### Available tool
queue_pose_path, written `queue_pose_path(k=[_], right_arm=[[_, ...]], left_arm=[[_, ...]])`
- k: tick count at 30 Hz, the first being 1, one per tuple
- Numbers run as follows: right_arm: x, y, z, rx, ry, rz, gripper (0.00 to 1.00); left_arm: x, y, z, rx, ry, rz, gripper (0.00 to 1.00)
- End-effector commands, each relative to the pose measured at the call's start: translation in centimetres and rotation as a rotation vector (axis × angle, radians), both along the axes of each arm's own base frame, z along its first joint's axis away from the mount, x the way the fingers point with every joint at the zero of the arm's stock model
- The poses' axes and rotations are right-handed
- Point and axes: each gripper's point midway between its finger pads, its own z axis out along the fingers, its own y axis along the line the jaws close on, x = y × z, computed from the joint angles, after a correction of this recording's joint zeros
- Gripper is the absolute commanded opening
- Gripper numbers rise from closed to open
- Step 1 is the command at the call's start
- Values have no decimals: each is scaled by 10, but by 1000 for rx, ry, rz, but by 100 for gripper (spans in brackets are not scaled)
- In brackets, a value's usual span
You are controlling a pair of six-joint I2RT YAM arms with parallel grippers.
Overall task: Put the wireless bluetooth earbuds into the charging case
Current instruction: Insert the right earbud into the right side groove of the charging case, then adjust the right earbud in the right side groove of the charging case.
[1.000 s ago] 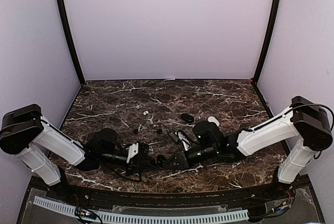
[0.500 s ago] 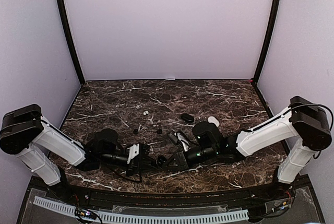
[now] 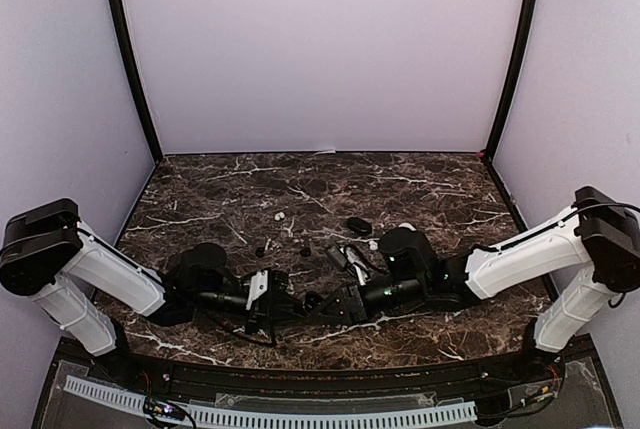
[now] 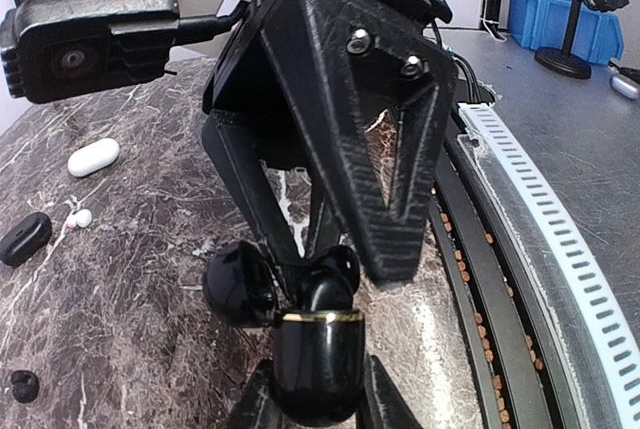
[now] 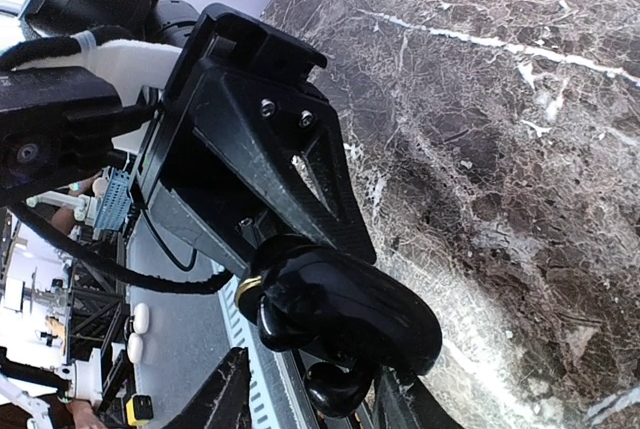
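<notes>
- Top external view: two arms down low over the dark marble bench, tips meeting in the middle, close to the near edge.
- Left pincer: squeezed narrow on a black charging case, one finger on each side of it.
- Shiny and black all over, that case, with a thin gold ring round its rim and a round black lid hanging open to one side.
- Right pincer: fingers apart, with a gap between them.
- Small black earbud between those right fingers, right at the mouth of the held case and touching it.
- Cannot tell if either right finger touches that bud.
- Left wrist view: right pincer big and black, filling the middle, pointing down at the case from above.
- Right wrist view: left pincer big and black too, with the case at its tip.
- Well apart from both pincers, out on the bench: a tiny white earbud toward the back, and two tiny black buds just past the arms.
- Also out there: a white case lying flat and closed, and a second black case near it, with one more little white bud between the two.
</notes>
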Motion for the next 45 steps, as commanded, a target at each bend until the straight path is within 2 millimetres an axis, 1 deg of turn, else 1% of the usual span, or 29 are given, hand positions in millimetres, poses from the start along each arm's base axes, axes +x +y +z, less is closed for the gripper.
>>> queue_pose_path(k=[1, 6, 16, 21, 36, 45], right_arm=[[3, 2, 19, 57, -51, -18, 43], [7, -2, 22, 53, -58, -41, 42], [11, -10, 18, 33, -57, -66, 43], [11, -13, 19, 34, -66, -73, 43], [7, -32, 12, 8, -66, -93, 44], [6, -38, 12, 0, -120, -83, 43]], left_arm=[[-2, -7, 13, -42, -12, -19, 7], [-1, -7, 13, -43, -8, -18, 7], [-2, -6, 13, -44, -3, -17, 7], [-1, -7, 13, -44, -3, -16, 7], [-1, -7, 13, -44, -4, -15, 7], [-2, -7, 13, -43, 2, -19, 7]])
